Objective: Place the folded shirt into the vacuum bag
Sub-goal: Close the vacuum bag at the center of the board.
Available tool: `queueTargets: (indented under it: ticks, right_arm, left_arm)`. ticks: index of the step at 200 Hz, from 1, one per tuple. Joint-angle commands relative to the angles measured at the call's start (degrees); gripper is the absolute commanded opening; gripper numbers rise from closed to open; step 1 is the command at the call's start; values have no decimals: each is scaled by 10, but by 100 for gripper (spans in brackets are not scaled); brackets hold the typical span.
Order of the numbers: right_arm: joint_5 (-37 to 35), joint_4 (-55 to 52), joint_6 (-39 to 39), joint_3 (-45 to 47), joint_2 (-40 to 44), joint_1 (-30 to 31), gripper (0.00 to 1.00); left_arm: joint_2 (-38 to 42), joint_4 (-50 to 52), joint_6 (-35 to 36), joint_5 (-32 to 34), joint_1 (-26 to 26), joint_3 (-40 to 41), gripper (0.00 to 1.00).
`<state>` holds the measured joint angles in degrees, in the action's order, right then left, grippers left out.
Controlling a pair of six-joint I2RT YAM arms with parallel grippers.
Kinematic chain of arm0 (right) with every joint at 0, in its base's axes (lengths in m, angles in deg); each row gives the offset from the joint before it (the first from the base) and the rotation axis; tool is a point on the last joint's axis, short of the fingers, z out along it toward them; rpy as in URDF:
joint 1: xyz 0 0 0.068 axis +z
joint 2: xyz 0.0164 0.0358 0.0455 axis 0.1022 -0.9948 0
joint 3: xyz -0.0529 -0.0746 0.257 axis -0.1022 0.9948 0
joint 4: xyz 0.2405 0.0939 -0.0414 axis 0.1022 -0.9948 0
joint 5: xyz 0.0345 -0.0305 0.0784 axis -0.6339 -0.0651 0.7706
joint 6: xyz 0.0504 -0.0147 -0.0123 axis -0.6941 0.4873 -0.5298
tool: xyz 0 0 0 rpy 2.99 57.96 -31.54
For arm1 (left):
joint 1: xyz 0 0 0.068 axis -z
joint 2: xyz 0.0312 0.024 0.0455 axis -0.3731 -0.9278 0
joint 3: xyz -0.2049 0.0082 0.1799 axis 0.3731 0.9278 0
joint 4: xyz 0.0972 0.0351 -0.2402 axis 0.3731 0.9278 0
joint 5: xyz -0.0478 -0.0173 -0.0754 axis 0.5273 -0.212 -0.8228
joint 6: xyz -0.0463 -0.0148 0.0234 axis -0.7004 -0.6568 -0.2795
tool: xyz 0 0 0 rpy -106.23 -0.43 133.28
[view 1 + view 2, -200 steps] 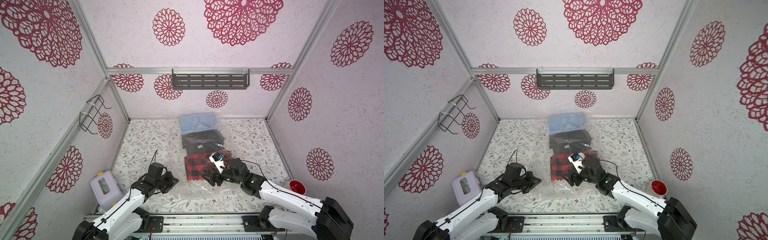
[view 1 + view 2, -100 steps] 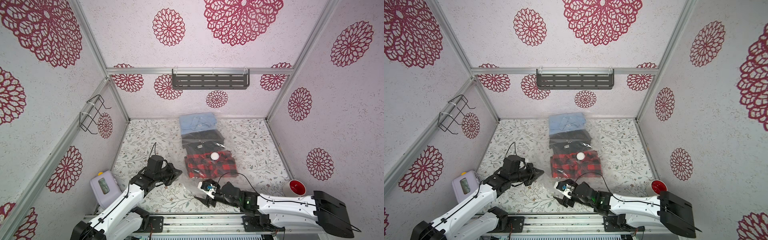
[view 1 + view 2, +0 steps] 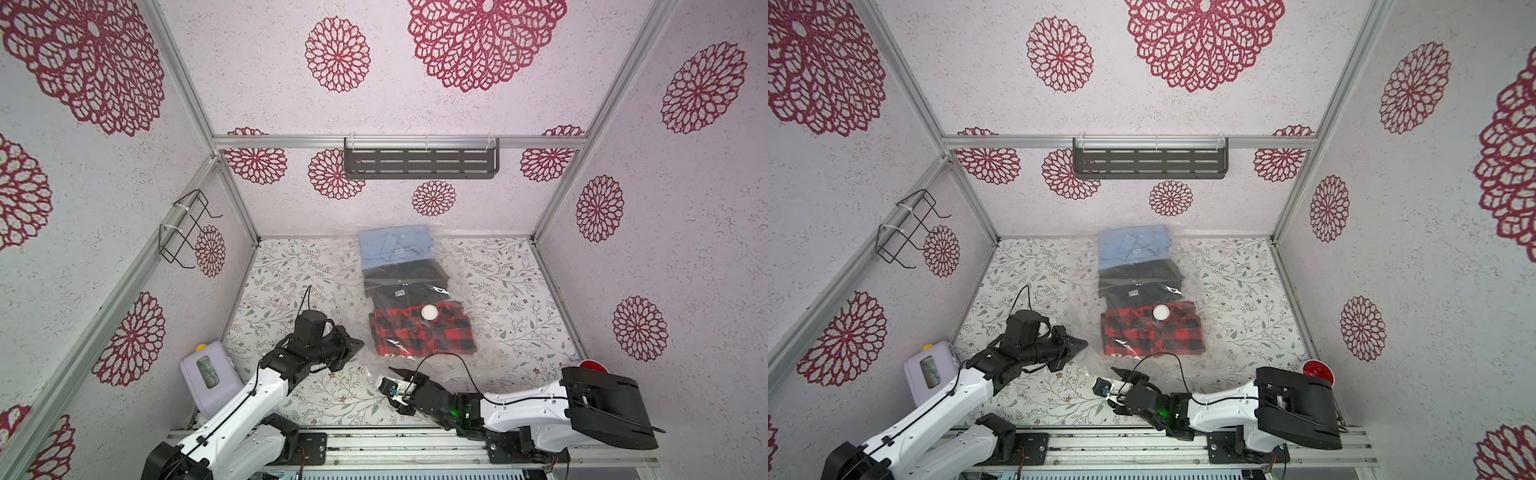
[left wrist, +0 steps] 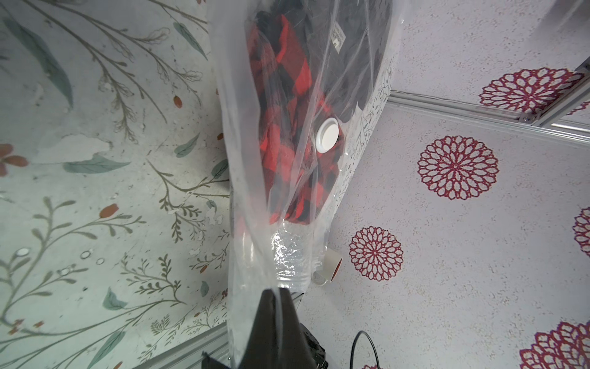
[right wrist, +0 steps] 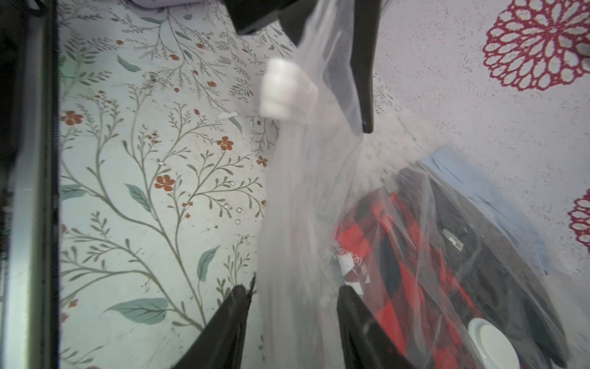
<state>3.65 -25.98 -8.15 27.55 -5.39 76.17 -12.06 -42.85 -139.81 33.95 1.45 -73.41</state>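
A booth of white walls stamped with red flower medallions encloses a leaf-printed counter (image 3: 291, 270).

The left claw (image 4: 277, 298) is clamped on a pinch of clear film at one corner of the vacuum bag (image 4: 289, 255), lifting that edge off the counter. The right claw (image 5: 293, 289) sits at the same open end, near the left one. Its jaws stand apart with a sheet of the bag's film hanging between them, not pinched. A small white clip (image 5: 284, 92) rides on the bag's edge just beyond that claw, towards the left claw.

Past both claws the bag runs away across the counter. The red-and-black plaid shirt (image 3: 419, 334) lies closest to the claws, folded, and looks to be fully inside the film, with a stretch of empty plastic between it and the claws. The round white valve (image 3: 429, 312) rests on the bag's face over the plaid shirt's far edge. A black shirt (image 3: 405, 282) lies beyond that, and a light blue shirt (image 3: 395, 245) farthest off, against the back wall.

The loading looks done, so the step in hand is probably gathering the mouth. The next move likely calls for the right claw to close on the film between its jaws. The left claw's hold would keep the edge taut, and neither should drag the plaid shirt back toward the opening.
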Motion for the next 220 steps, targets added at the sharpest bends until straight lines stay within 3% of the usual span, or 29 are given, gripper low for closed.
queueTargets:
  ticks: [1, 26, 39, 75, 131, 156, 179, 203, 220]
  right_arm:
    - [-76, 37, 6, -15, -3, 4, 37]
    - [-76, 25, 0, -18, 6, 0, 21]
    - [-64, 7, -11, -22, 17, -10, 11]
    - [15, -60, -43, -40, 70, -65, 1]
    - [279, -208, -70, -127, 111, -215, 0]
    - [371, -287, -55, -197, 76, -264, 0]
    - [435, -348, -45, -264, 34, -292, 0]
    - [488, -420, -30, -341, -16, -311, 0]
    - [519, -471, -19, -388, -47, -331, 0]
  left_arm:
    - [13, -25, -4, -2, -11, 4, 0]
    - [20, -32, -1, -8, -19, 7, 0]
    - [24, -25, 10, -9, -25, 2, 8]
    - [31, 23, 71, -14, -54, -24, 49]
    - [73, 124, 272, 29, -132, -87, 100]
    - [108, 75, 329, 78, -134, -73, 97]
    - [144, -42, 356, 119, -134, -8, 97]
    - [157, -192, 396, 129, -135, 66, 97]
    - [146, -266, 422, 99, -135, 93, 97]
